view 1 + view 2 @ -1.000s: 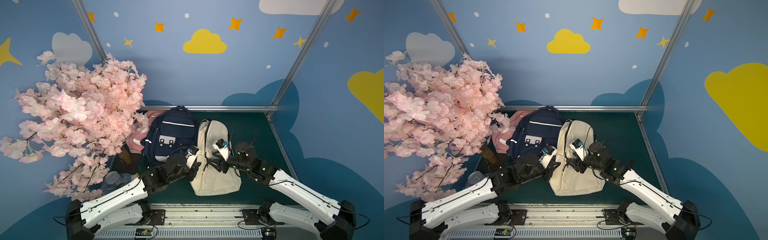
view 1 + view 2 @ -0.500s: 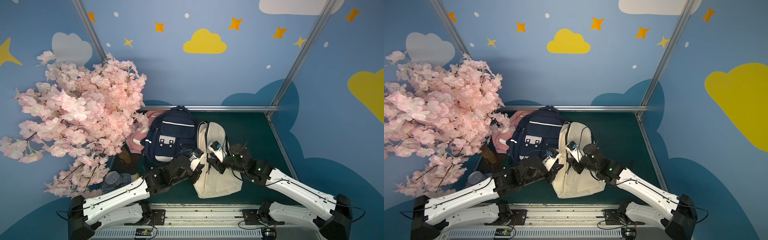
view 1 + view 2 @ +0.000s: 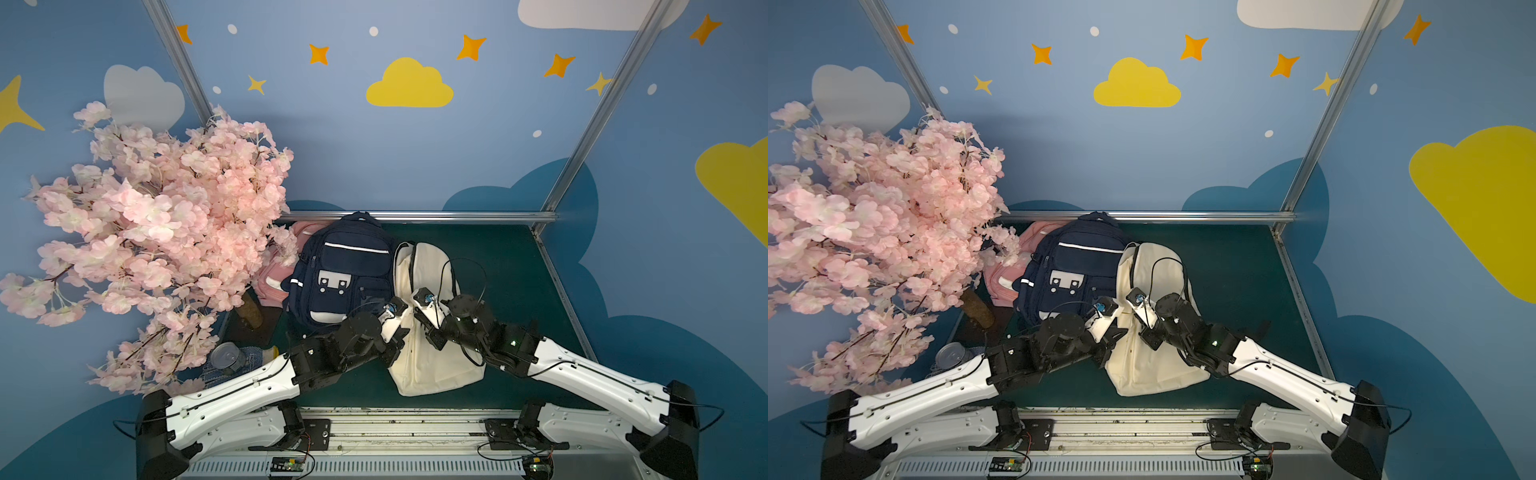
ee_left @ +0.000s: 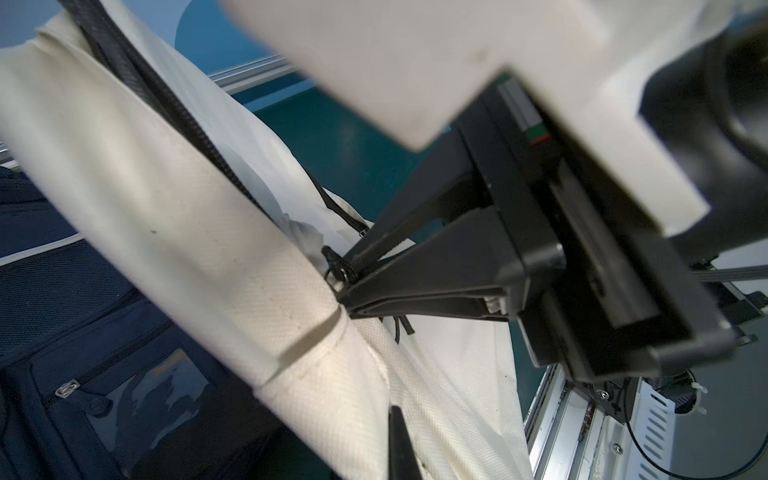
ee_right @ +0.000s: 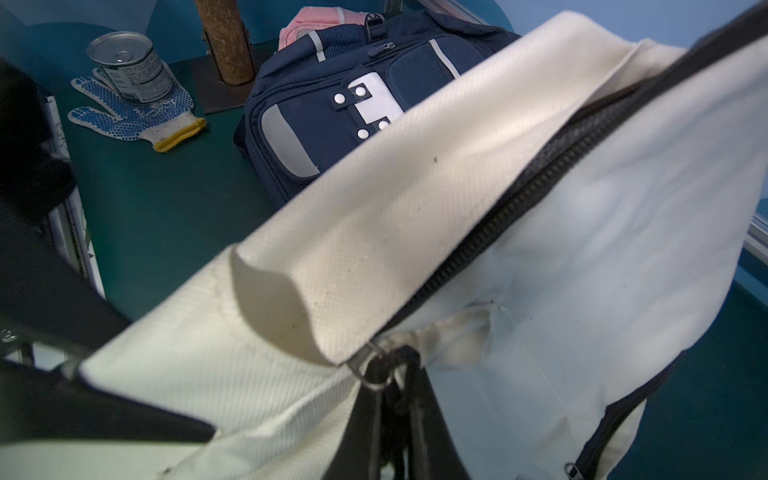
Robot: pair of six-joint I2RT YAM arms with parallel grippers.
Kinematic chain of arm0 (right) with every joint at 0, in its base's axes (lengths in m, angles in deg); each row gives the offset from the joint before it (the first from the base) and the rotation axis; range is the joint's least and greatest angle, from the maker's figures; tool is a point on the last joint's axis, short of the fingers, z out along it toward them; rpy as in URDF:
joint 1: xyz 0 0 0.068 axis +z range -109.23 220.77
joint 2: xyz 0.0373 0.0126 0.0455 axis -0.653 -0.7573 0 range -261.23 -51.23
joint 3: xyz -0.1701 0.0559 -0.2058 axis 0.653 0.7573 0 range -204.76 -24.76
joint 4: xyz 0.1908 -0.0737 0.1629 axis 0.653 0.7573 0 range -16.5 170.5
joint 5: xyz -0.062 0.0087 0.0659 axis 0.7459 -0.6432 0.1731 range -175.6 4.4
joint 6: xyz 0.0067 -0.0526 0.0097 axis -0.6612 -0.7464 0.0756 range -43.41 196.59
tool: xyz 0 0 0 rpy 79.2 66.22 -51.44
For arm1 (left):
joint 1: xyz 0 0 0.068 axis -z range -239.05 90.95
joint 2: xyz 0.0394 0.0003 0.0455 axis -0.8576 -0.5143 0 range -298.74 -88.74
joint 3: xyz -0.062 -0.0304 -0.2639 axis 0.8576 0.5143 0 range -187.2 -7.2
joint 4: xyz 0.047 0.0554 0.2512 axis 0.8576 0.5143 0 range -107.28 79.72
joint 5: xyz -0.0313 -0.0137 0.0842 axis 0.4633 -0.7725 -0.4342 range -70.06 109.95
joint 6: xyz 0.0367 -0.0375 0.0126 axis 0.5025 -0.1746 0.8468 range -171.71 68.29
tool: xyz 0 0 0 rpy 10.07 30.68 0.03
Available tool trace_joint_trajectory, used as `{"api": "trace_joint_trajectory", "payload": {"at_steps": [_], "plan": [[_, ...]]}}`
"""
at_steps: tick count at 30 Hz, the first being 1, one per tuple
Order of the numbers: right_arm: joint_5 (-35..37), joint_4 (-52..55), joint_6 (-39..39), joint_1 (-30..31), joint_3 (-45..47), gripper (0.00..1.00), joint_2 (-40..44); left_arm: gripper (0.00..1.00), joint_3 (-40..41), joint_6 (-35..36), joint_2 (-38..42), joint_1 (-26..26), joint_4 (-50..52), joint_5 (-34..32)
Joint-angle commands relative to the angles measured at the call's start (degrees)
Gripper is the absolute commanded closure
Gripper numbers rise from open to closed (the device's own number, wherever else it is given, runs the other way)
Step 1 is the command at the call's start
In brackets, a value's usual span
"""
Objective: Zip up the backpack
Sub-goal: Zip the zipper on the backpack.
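The zipper pull (image 5: 376,370) of the cream backpack (image 3: 432,361), lying on the surface (image 3: 498,266) just right of the navy backpack (image 3: 340,274), is pinched by the shut right fingers (image 4: 415,286). Fabric beside it is clamped by the closed left fingers (image 4: 397,440). Next, the pull must be drawn along the open teeth, away from that anchor.

We see the cream backpack (image 3: 436,365) lying on the green mat (image 3: 511,266), its black zipper (image 5: 490,224) open along the top.

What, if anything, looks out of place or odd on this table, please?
On the cream backpack the zip gapes open, lining bunched at the slider. A tin can stands on a glove by the trunk.
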Motion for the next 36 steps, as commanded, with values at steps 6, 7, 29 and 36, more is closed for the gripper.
{"api": "trace_joint_trajectory", "payload": {"at_steps": [6, 7, 29, 36], "plan": [[3.5, 0.1, 2.0, -1.4, -2.0, 0.83, 2.2, 0.97, -1.5, -0.6, -0.2, 1.0, 0.4, 1.3], [2.2, -0.1, 2.0, -1.5, -1.8, 0.78, 2.4, 0.97, -1.5, -0.6, -0.2, 1.0, 0.4, 1.4], [3.1, 0.9, 2.0, -1.5, -3.4, 0.87, 0.5, 0.97, -0.4, -0.8, 0.1, 1.0, -1.2, 3.3], [3.1, 2.1, 2.4, -1.5, -3.9, 0.78, 1.7, 0.97, -0.3, -0.9, -0.6, 0.4, 0.5, 1.8]]}}
